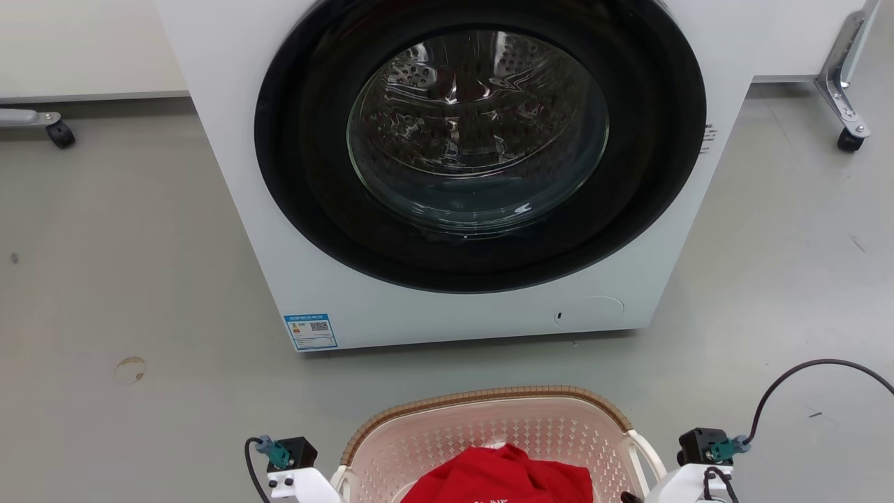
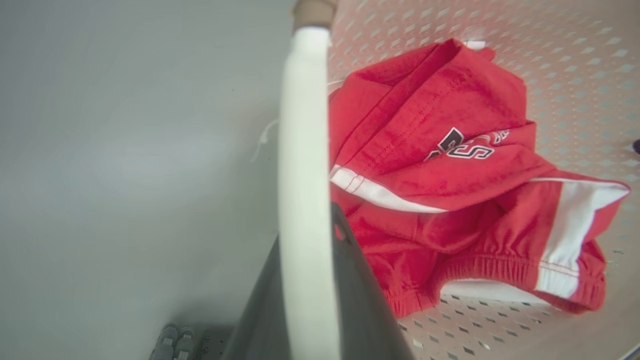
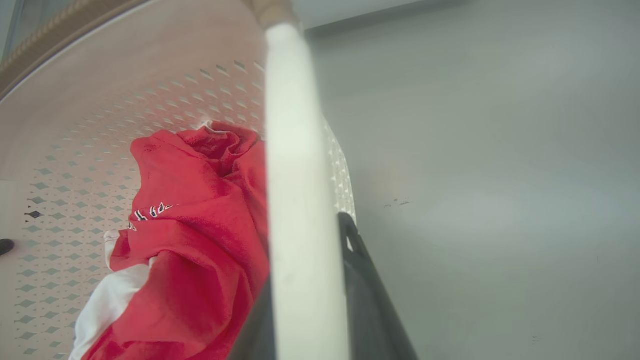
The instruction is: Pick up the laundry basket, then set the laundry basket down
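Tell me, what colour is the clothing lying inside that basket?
Red with white bands and dark lettering. The garment shows best in the left wrist view.

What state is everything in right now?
Washing machine door: shut.
Laundry basket: held on both sides; lifted or not, unclear.
Left gripper: jaws closed on the left handle.
Right gripper: jaws closed on the right handle.
Red garment: crumpled inside the basket.
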